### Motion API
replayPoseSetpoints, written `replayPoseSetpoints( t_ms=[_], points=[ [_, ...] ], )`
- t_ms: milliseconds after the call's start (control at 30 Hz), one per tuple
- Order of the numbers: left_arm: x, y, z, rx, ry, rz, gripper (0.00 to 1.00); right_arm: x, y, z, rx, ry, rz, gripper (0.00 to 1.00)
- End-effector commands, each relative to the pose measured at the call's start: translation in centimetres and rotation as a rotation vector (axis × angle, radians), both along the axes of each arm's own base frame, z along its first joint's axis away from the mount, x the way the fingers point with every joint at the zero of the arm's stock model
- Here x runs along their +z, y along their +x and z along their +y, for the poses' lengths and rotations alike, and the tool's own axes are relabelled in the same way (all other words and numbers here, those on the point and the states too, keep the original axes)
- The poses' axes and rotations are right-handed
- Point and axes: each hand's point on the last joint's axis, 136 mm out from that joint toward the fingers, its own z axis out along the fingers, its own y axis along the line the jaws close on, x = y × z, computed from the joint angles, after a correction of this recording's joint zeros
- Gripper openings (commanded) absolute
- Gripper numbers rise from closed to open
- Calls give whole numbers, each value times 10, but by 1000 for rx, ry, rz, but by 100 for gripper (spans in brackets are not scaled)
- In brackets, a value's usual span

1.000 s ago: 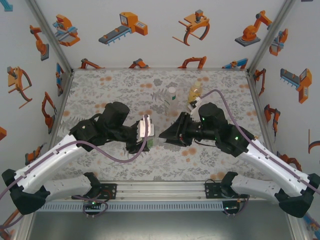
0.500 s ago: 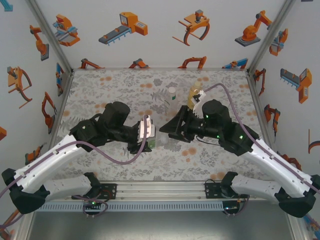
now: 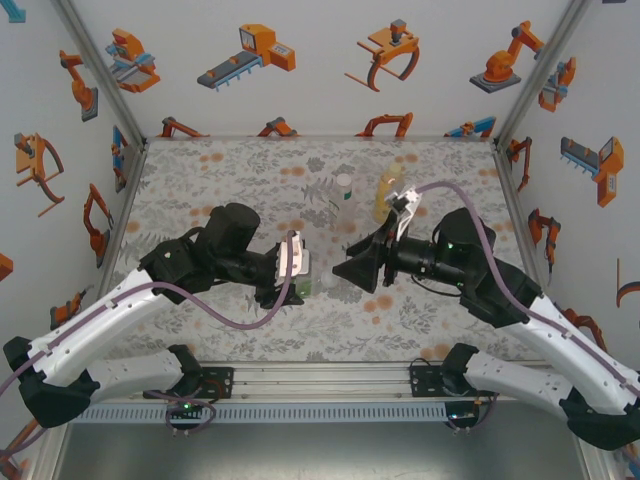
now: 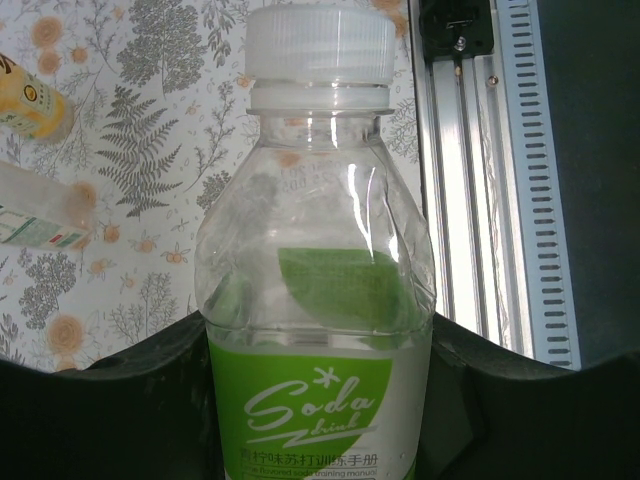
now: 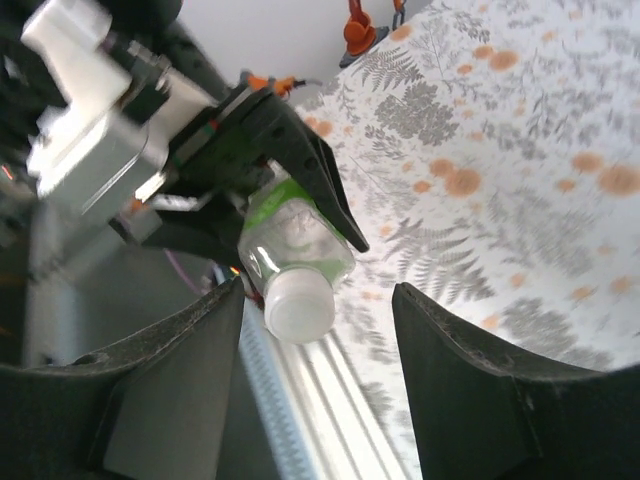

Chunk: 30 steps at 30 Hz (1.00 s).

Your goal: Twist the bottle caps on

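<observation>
the left gripper (image 3: 298,268) is pinching the green-labelled bottle (image 4: 320,300) round its body and holds it on its side above the near middle of the bench (image 3: 200,180). its white cap (image 4: 320,42) sits on the neck, pointing right. the right gripper (image 3: 347,270) is spread, one finger either side of that cap, apart from it. at the far middle stand a clear bottle (image 3: 342,197) and, just right, an amber bottle (image 3: 387,192).

On the table (image 3: 200,170) one bottle (image 3: 343,195) stands just left of a second bottle (image 3: 388,192), both behind the capped bottle (image 4: 318,300).
</observation>
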Motion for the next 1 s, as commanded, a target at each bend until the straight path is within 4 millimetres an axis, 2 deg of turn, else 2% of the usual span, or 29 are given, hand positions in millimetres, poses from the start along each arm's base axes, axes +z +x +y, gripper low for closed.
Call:
replayPoseSetpoints(
  t_ms=[0, 100, 267, 500, 733, 967],
  points=[
    [19, -5, -3, -33, -52, -23, 0, 11, -24, 9, 202, -62, -329, 56],
    [19, -5, -3, -32, -52, -23, 0, 10, -39, 12, 322, -77, -490, 54],
    [20, -5, -3, -33, -54, -24, 0, 8, -50, 18, 415, -40, -652, 49],
    [21, -5, -2, -28, -56, -26, 0, -10, -55, 22, 481, -60, -649, 47],
    [20, -6, 0, -24, -55, -29, 0, -21, -52, 21, 463, -70, -648, 46],
    [20, -6, 0, -22, -55, -29, 0, -20, -50, 21, 444, -63, -661, 36]
  ],
)
